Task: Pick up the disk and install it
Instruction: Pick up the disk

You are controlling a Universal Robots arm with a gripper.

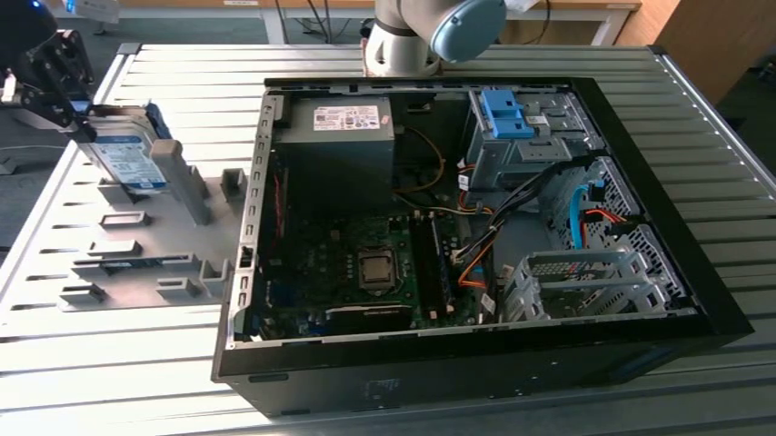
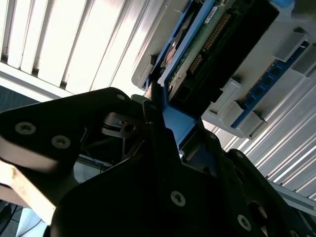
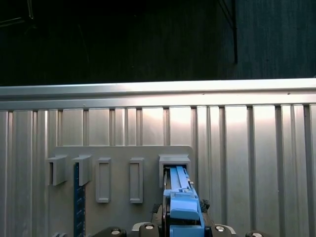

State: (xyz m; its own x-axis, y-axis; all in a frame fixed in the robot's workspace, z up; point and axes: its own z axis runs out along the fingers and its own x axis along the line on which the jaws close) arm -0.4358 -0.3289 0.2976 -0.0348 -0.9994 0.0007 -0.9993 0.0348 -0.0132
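Note:
The disk (image 1: 127,154), a silver drive in a blue carrier, stands on edge and slightly tilted at the exterior view's left, over the grey fixture plate (image 1: 145,272). My gripper (image 1: 73,116) is shut on its upper end. In the first wrist view the blue carrier of the disk (image 3: 180,200) runs from between my gripper (image 3: 180,226) down to a slot of the fixture plate (image 3: 123,153); whether its lower end sits in the slot I cannot tell. The second wrist view shows the disk (image 2: 197,47) from its circuit-board side, with my gripper (image 2: 163,116) clamped on the blue edge.
An open black computer case (image 1: 679,272) lies at the middle and the exterior view's right. Inside are a black power supply (image 1: 340,145), a drive bay with a blue latch (image 1: 507,113) and a silver cage (image 1: 582,282). The arm's base (image 1: 406,41) stands behind the case. A blue strip (image 3: 76,197) sits in the fixture.

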